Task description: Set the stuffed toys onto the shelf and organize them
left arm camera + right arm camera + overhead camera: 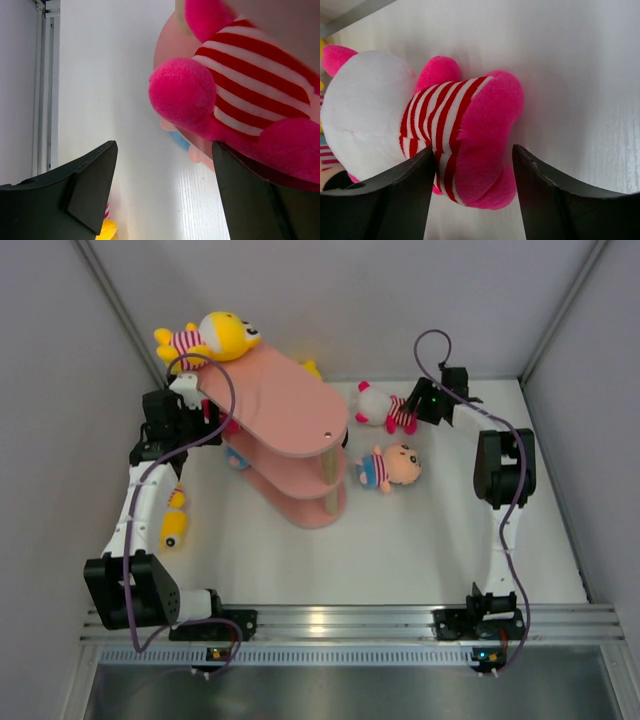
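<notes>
**Hazards at the current position**

1. The right hand (473,150) is spread. Its fingers stand either side of the legs of the pink-and-white stuffed toy (445,130), which lies face-down on the tabletop (570,75). Nothing is pinched yet.
   - Risk: the fingers close only on the soft feet. The large white head lies outside the grip, so the toy would probably hang head-down, swing, and slip out on the way to the shelf (290,405).
   - Risk: a finger drags on the plush and pushes the toy away before closing.

2. The left hand (165,147) is also spread and holds nothing. It hangs close beside a magenta striped toy (250,75) that sits on a tier under the top board; which tier cannot be told.
   - Risk: any sideways move could catch that toy and pull it off its tier, or nudge the shelf itself.

3. A yellow toy (222,335) lies at the far end of the top tier and appears to overhang the edge. A knock to the shelf could tip it off.

4. A beige-headed toy (395,467) lies near the right hand's likely path to the shelf and could be swept aside.
</notes>
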Action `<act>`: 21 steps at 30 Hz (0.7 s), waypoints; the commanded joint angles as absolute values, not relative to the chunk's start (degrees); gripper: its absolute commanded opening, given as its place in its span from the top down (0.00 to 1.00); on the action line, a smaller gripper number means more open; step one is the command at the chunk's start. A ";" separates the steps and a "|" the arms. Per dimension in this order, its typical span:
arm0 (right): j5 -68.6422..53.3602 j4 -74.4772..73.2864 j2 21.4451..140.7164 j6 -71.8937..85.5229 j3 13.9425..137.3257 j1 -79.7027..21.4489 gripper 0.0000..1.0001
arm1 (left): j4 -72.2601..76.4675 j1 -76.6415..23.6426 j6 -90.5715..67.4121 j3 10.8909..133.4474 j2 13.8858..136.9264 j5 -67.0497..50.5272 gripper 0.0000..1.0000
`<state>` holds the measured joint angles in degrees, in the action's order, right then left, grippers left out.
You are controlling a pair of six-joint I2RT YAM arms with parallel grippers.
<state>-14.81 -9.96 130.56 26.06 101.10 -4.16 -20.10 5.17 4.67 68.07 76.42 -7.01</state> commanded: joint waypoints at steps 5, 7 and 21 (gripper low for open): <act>-21.44 -5.80 130.52 34.10 99.94 -2.64 0.95 | -17.93 5.62 6.15 68.65 73.13 -8.52 0.18; -19.78 -4.75 127.12 34.28 98.18 -2.02 1.00 | -19.59 5.71 7.29 67.86 70.16 -9.58 0.18; 18.52 -9.47 71.57 -2.94 71.90 -13.08 1.00 | -39.89 5.63 14.67 64.95 55.73 -14.77 0.17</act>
